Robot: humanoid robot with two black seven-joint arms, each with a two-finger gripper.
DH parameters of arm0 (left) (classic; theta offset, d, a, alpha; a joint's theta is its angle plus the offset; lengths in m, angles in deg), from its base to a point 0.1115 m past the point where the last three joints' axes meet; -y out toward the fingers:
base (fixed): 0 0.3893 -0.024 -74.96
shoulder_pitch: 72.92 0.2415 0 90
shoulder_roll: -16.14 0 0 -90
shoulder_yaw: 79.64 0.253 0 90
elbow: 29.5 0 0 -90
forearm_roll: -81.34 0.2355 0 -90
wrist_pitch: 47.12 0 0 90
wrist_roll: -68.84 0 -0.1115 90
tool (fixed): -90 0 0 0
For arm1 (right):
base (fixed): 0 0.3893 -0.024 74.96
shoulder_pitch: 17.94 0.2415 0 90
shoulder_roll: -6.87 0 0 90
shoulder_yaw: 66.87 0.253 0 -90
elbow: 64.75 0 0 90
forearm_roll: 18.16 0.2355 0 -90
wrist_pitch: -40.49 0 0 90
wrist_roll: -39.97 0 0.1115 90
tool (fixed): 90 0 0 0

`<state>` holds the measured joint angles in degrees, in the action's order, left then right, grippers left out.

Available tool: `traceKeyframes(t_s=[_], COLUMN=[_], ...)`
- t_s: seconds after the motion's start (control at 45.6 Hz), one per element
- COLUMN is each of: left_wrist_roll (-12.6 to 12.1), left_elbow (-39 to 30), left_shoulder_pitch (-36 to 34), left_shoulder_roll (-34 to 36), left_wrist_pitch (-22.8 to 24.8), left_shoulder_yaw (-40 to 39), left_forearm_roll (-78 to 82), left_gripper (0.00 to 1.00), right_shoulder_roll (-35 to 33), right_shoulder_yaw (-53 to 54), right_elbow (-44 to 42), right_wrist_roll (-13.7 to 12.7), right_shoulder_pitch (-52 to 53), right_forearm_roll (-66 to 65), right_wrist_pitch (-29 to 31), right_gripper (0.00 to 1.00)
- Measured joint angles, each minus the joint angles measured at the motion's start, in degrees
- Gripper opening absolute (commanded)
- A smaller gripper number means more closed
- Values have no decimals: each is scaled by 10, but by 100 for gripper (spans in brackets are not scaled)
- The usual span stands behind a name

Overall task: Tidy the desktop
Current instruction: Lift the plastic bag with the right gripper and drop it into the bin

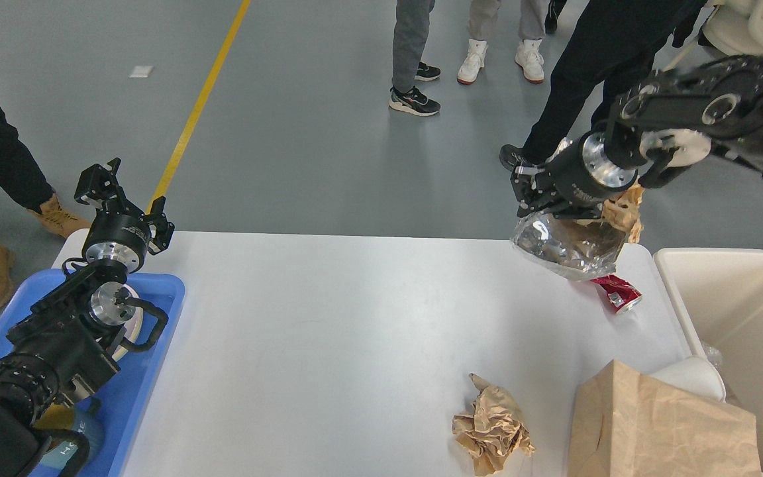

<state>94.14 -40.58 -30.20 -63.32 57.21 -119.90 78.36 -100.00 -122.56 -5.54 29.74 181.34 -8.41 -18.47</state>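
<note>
The white desktop fills the middle of the head view. My right gripper is shut on a clear crumpled plastic bag and holds it above the desktop's far right corner. Crumpled brown paper is held up with the bag. A crushed red can lies on the desktop just under the bag. A crumpled brown paper ball lies near the front. A brown paper bag stands at the front right. My left gripper is open and empty, raised above the far left corner.
A blue tray sits at the left under my left arm, with a white item in it. A cream bin stands off the right edge. Several people stand on the grey floor beyond the table.
</note>
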Motion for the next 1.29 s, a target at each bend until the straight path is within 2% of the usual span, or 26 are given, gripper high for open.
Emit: traceKeyframes(t_s=[0.175,0.351,0.482,0.724,0.965,0.987,1.009,1.052,1.074,1.096,1.162,1.294], left_wrist_roll=[0,0,0,0,0,0,0,0,0,0,0,0], left_elbow=[0,0,0,0,0,0,0,0,0,0,0,0], left_shoulder_pitch=[0,0,0,0,0,0,0,0,0,0,0,0], left_shoulder_roll=[0,0,0,0,0,0,0,0,0,0,0,0], left_wrist_pitch=[0,0,0,0,0,0,0,0,0,0,0,0], left_shoulder_yaw=[0,0,0,0,0,0,0,0,0,0,0,0], left_forearm_roll=[0,0,0,0,0,0,0,0,0,0,0,0], left_gripper=[96,96,96,96,96,96,96,96,96,96,96,96], right_shoulder_roll=[-16,-30,-68,-162,-195,-196,-196,-197,-197,-197,-193,-179], right_shoulder_yaw=[-30,-57,-73,-65,-47,-45,-43,-38,-35,-32,-25,-9], right_elbow=[0,-7,-29,-110,-159,-165,-172,-188,-196,-208,-241,-297], right_wrist_roll=[1,1,1,1,1,1,1,1,1,1,2,2], right_shoulder_pitch=[70,75,18,-151,-276,-287,-298,-323,-333,-347,-375,-417], right_forearm_roll=[0,-3,-3,-4,-5,-5,-5,-5,-5,-5,-6,-6], right_wrist_pitch=[41,40,-1,-92,-186,-193,-198,-207,-210,-213,-216,-218], right_gripper=[0,0,0,0,0,12,28,65,79,88,100,100])
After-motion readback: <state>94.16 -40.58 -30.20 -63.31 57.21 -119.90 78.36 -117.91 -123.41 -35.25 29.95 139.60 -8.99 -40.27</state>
